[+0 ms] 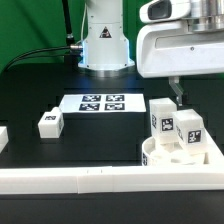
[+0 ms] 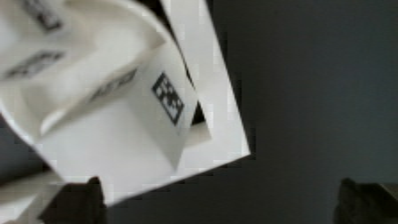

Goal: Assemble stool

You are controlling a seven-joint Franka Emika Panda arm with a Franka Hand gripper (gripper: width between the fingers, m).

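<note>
Getting close on the stool: two legs up, one to go

So the seat (image 1: 160, 157) is parked at the exterior view's right, tucked into the corner of the border rail (image 1: 60, 180). A first leg (image 1: 162, 122) and a second leg (image 1: 188, 130) stand upright on it, side by side. Can't tell if they're fully home in their sockets or just perched there. The third leg (image 1: 50, 122) lies loose on the desk (image 1: 25, 95), well apart from the rest, over at the exterior view's left.

The tool (image 1: 177, 95) hangs to the right of the two standing legs. In the wrist view its fingertips (image 2: 71, 200) are spread wide with nothing gripped, just a blurry tagged white part off to the left. The marker board (image 1: 100, 102) sits between the loose leg and the seat.

My guess is we're roughly two thirds done, with the last leg left to fetch and fit.
</note>
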